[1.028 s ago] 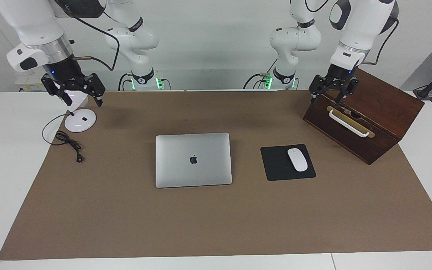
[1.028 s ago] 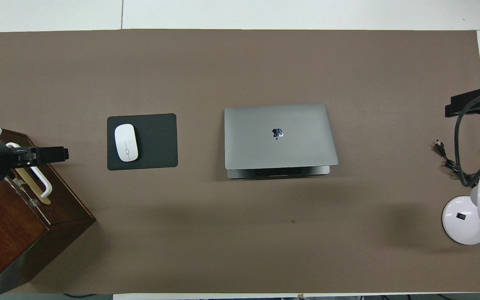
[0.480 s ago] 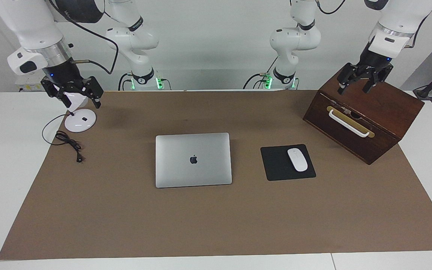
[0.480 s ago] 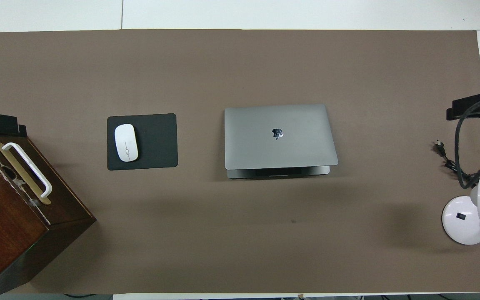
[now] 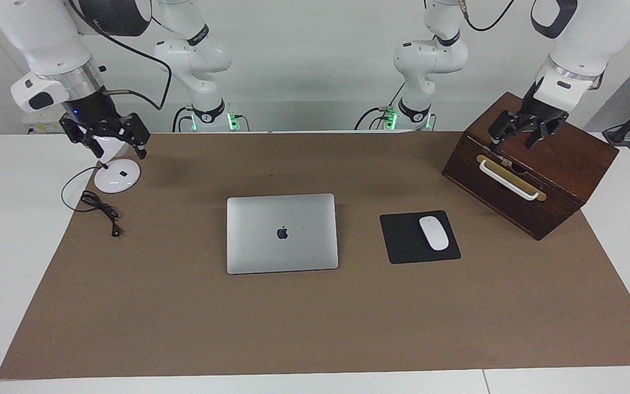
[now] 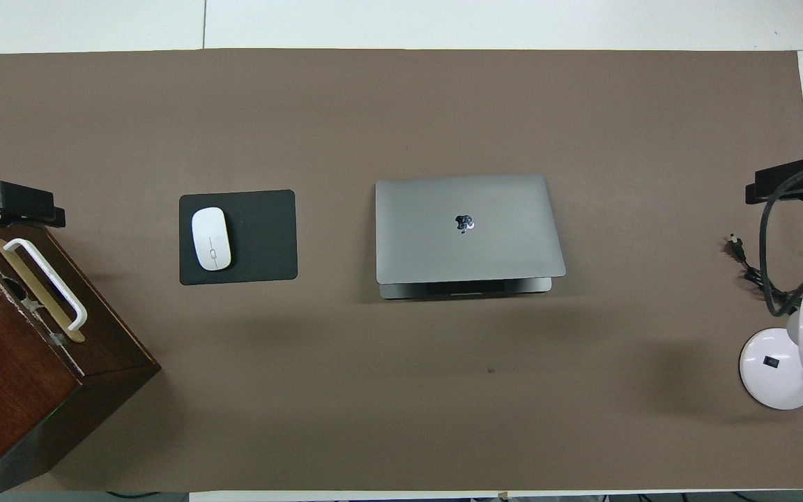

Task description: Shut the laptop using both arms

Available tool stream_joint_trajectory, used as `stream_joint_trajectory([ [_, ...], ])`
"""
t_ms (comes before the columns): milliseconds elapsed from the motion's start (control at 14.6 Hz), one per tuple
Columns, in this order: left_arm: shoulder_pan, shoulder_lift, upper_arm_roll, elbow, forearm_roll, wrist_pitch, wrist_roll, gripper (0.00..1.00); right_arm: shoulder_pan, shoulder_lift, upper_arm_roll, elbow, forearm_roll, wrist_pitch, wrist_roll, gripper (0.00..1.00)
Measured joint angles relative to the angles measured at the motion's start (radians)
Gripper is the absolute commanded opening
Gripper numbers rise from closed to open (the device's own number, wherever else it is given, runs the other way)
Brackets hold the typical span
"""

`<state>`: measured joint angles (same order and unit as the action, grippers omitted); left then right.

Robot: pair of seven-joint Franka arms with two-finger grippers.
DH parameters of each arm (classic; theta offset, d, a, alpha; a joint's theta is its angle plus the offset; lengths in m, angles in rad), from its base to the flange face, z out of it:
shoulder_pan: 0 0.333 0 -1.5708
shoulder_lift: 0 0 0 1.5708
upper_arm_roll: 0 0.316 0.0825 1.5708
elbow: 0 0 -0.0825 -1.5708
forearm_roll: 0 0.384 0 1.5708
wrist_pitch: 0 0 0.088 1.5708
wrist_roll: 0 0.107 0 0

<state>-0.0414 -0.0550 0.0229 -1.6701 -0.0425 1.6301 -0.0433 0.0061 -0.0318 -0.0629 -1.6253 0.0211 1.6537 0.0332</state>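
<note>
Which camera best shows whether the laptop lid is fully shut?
The overhead view: the laptop shows its base edge peeking out under the lid, so it looks slightly ajar. The facing view shows only the flat lid top.

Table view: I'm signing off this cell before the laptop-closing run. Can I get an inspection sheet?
Surface: brown mat over a white table, flat.
Job's things: laptop mid-mat, lid low. A strip of the base shows at the edge nearer the robots, and nothing touches it.
Clutter: white mouse on black mouse pad; wooden box with a white handle; white desk lamp.
Grippers: left pincer open over the box; right pincer open near the lamp.
Cables: lamp cord coiled loose on the mat; black arm cables.
Surroundings: plain wall; green lights at the arm bases.
</note>
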Motion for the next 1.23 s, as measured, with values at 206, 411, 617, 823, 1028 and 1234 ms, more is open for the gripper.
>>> stream_joint_trajectory([
  [206,0.000,0.000,0.000,0.000,0.007,0.006,0.025,1.00,0.000,0.000,0.000,0.000,-0.022,0.000,-0.002,1.00],
  [411,0.000,0.000,0.000,-0.004,0.008,0.033,0.031,1.00,0.000,-0.001,-0.001,0.000,-0.033,0.000,-0.002,1.00],
  [617,0.000,0.000,0.000,-0.007,0.009,0.035,0.032,1.00,0.000,-0.001,-0.001,0.000,-0.045,0.000,-0.003,1.00],
  [823,0.000,0.000,0.000,-0.007,0.009,0.035,0.032,1.00,0.000,-0.001,-0.001,0.000,-0.045,0.000,-0.003,1.00],
  [1028,0.000,0.000,0.000,-0.007,0.009,0.034,0.032,1.00,0.000,-0.001,-0.001,0.000,-0.045,0.000,-0.003,1.00],
  [1234,0.000,0.000,0.000,-0.007,0.009,0.032,0.032,1.00,0.000,-0.001,-0.001,-0.001,-0.045,0.001,-0.003,1.00],
])
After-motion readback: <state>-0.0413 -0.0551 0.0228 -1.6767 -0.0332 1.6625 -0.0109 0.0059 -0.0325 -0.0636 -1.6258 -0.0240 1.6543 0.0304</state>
